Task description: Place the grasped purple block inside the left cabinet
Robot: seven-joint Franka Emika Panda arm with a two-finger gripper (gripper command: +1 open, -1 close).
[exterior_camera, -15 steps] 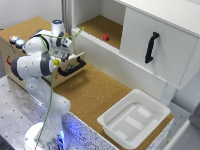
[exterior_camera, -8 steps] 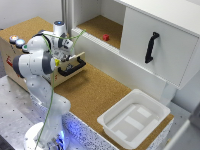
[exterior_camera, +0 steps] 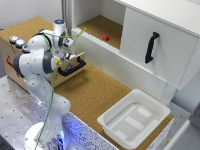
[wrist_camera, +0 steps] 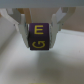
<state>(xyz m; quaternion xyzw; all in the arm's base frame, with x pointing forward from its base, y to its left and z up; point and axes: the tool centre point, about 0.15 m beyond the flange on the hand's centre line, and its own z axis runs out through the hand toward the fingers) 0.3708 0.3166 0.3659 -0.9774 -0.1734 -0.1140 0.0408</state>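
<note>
The purple block (wrist_camera: 39,37), marked with yellow letters E and G, is clamped between my gripper's (wrist_camera: 40,31) two fingers in the wrist view. In the exterior view my gripper (exterior_camera: 67,46) hangs over the small wooden drawer box, and the arm hides the block there. The left cabinet (exterior_camera: 92,25) is the open white-walled compartment with a cork floor, farther back and toward the exterior view's right of the gripper. A small red object (exterior_camera: 106,37) lies on its floor.
A wooden drawer box (exterior_camera: 12,62) with a black handle (exterior_camera: 71,67) and coloured buttons on top stands under the arm. The white door with a black handle (exterior_camera: 151,47) fronts the right section. A white tray (exterior_camera: 134,117) sits at the front right.
</note>
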